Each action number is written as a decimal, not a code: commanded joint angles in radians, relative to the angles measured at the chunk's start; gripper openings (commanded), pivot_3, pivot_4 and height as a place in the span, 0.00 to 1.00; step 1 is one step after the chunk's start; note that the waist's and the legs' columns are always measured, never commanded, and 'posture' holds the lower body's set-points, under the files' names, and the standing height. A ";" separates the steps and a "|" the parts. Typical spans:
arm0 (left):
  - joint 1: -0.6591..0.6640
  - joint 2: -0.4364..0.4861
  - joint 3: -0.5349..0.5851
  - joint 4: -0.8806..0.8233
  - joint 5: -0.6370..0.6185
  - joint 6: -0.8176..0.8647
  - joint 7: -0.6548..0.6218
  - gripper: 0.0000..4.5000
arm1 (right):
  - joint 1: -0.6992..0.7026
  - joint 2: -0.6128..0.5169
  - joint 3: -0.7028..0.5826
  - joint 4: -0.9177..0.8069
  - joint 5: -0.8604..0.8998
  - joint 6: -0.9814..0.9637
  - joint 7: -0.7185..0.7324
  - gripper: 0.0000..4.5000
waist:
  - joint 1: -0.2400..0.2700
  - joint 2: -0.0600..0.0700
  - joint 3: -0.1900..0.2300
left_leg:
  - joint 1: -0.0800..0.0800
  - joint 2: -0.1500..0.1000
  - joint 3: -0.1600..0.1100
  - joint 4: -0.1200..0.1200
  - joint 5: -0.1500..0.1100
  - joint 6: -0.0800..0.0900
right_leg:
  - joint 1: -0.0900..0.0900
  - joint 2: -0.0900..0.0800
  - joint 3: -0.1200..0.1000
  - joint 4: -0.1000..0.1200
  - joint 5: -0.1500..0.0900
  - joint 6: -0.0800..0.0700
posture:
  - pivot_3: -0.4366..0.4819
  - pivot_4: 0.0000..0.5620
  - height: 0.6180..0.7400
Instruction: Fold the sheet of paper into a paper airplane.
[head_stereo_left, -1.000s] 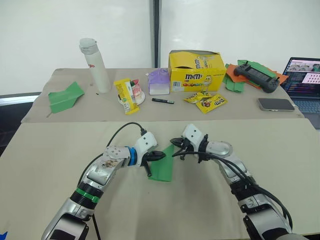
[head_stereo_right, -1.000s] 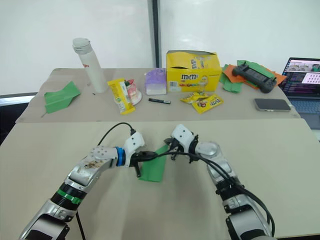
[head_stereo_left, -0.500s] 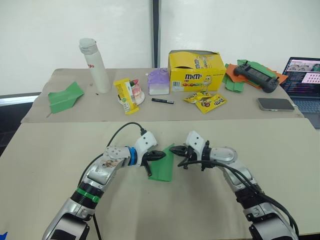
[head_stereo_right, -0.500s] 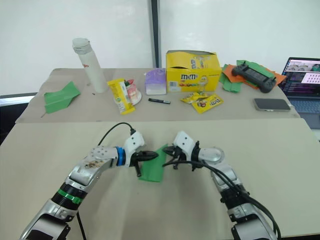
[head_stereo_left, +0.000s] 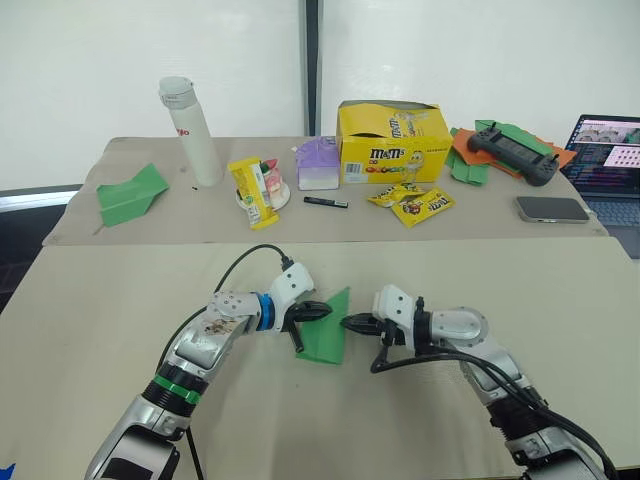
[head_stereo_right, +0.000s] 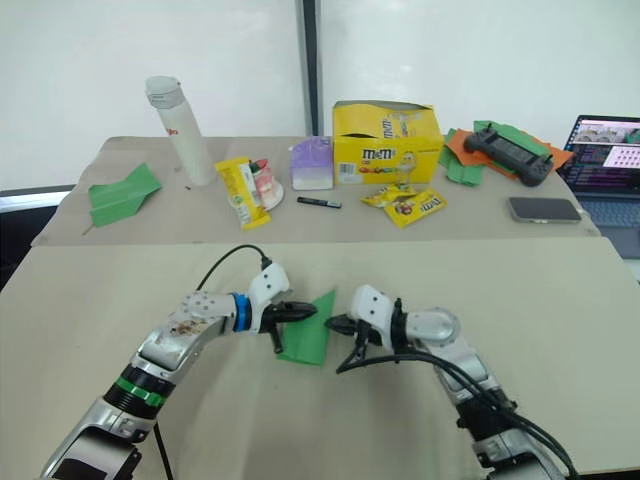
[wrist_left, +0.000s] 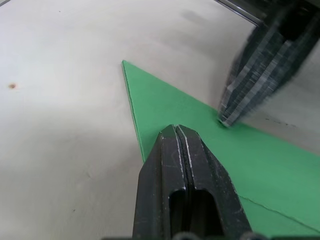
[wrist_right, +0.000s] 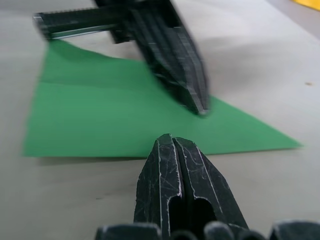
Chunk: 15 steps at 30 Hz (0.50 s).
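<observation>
The sheet of paper (head_stereo_left: 326, 330), bright green and folded into a pointed wedge, lies flat on the near table (head_stereo_left: 120, 300), about midway between that table's left and right edges, with its narrow tip toward the far edge and its wide end toward the near edge. The left gripper (head_stereo_left: 322, 311) comes at it from the left with its two black fingers pressed together, and their tip rests on the paper's surface close to its left edge. The right gripper (head_stereo_left: 349, 322) reaches in from the right, its fingers likewise closed with nothing between them, and its tip stands just beside the paper's right edge; in the left wrist view that tip touches the green surface at the edge. Neither gripper clamps the paper. On the far table (head_stereo_left: 480, 225), a white bottle (head_stereo_left: 190, 130) stands upright toward the left, with a separate green paper plane (head_stereo_left: 130, 193) lying near the left edge. A yellow snack bar (head_stereo_left: 250, 191) lies beside a small purple-and-white carton (head_stereo_left: 319, 164), and a black pen (head_stereo_left: 325, 202) lies in front of the carton. A yellow candy box (head_stereo_left: 392, 141) stands near the middle with two yellow candy packets (head_stereo_left: 412, 201) before it. Toward the right edge lie green and orange paper scraps (head_stereo_left: 466, 158) under a black game controller (head_stereo_left: 512, 152), then a phone (head_stereo_left: 551, 208) and an open laptop (head_stereo_left: 608, 150).
</observation>
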 joint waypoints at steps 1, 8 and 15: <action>0.025 0.008 -0.016 0.020 0.024 0.032 0.006 0.00 | 0.041 -0.024 0.049 -0.033 -0.019 0.000 0.032 0.00 | 0.000 0.000 0.000 | 0.000 0.000 0.000 0.000 0.000 0.000 | 0.000 0.000 0.000 0.000 0.000 0.000 | 0.48 0.27 1.00; 0.024 0.013 -0.024 0.015 0.021 0.040 -0.010 0.00 | 0.128 -0.049 0.083 -0.122 -0.026 0.001 0.029 0.00 | 0.001 0.000 0.000 | 0.000 0.000 0.000 0.000 0.000 0.000 | 0.000 0.000 0.000 0.000 -0.001 0.001 | 0.48 0.27 1.00; 0.014 0.022 -0.020 0.019 0.020 0.044 -0.023 0.00 | 0.233 -0.096 0.078 -0.208 -0.016 0.015 0.033 0.00 | 0.002 0.000 0.000 | 0.000 0.001 0.000 0.000 -0.001 0.000 | 0.000 0.000 0.000 -0.001 -0.001 0.002 | 0.48 0.27 1.00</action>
